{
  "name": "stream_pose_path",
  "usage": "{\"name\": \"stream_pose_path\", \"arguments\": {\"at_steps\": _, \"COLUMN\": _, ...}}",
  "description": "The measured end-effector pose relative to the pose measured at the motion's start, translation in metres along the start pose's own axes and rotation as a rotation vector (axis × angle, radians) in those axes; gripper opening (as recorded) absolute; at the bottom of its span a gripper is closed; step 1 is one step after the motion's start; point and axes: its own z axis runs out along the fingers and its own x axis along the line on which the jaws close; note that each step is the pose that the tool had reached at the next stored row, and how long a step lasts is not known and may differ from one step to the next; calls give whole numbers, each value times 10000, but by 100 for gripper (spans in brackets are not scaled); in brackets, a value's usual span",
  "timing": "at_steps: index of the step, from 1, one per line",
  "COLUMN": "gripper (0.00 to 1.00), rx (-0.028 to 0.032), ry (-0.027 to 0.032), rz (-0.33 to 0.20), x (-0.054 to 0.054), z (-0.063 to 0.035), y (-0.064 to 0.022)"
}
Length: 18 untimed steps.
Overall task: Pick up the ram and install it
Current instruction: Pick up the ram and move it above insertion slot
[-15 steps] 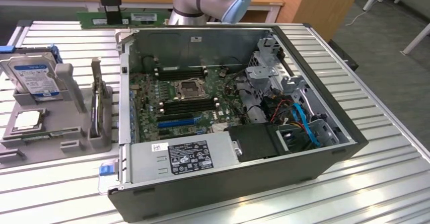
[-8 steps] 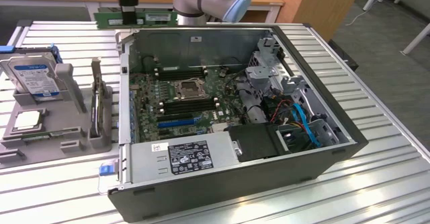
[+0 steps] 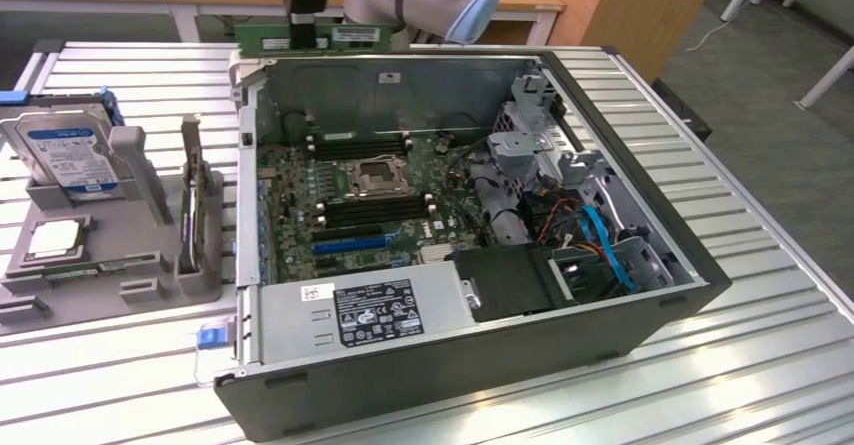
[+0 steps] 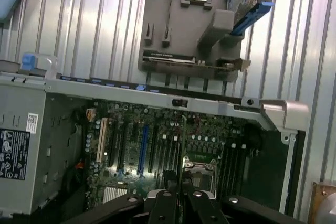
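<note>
My gripper point(image 3: 306, 31) hangs above the far wall of the open computer case point(image 3: 627, 195), shut on the ram point(image 3: 350, 35). The ram is a long green stick, held level along its length. In the wrist view it runs edge-on as a thin green line point(image 4: 183, 145) up from between my fingertips point(image 4: 179, 186), over the motherboard point(image 4: 157, 150). Black memory slots point(image 3: 358, 146) lie on the far side of the silver processor socket point(image 3: 376, 176), and more slots point(image 3: 380, 208) lie on its near side.
On the exterior view's left, a grey holder point(image 3: 134, 265) carries a blue-labelled hard drive point(image 3: 64, 150), a square silver processor chip point(image 3: 54, 237) and an upright card point(image 3: 200, 215). Inside the case are the power supply point(image 3: 367, 310), blue cables point(image 3: 601, 240) and a drive cage point(image 3: 534, 125).
</note>
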Motion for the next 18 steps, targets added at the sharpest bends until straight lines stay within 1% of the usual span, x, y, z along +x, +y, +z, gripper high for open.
{"name": "stream_pose_path", "arguments": {"at_steps": 3, "gripper": 14, "rx": 5, "ry": -1, "rz": 362, "x": 1, "z": 0, "y": -2}}
{"name": "stream_pose_path", "arguments": {"at_steps": 6, "gripper": 14, "rx": 5, "ry": -1, "rz": 388, "x": 1, "z": 0, "y": -3}}
{"name": "stream_pose_path", "arguments": {"at_steps": 7, "gripper": 14, "rx": 5, "ry": -2, "rz": 389, "x": 2, "z": 0, "y": -19}}
{"name": "stream_pose_path", "arguments": {"at_steps": 9, "gripper": 14, "rx": 6, "ry": -3, "rz": 388, "x": 11, "z": 0, "y": -95}}
{"name": "stream_pose_path", "arguments": {"at_steps": 18, "gripper": 14, "rx": 6, "ry": -3, "rz": 389, "x": 57, "z": -1, "y": -499}}
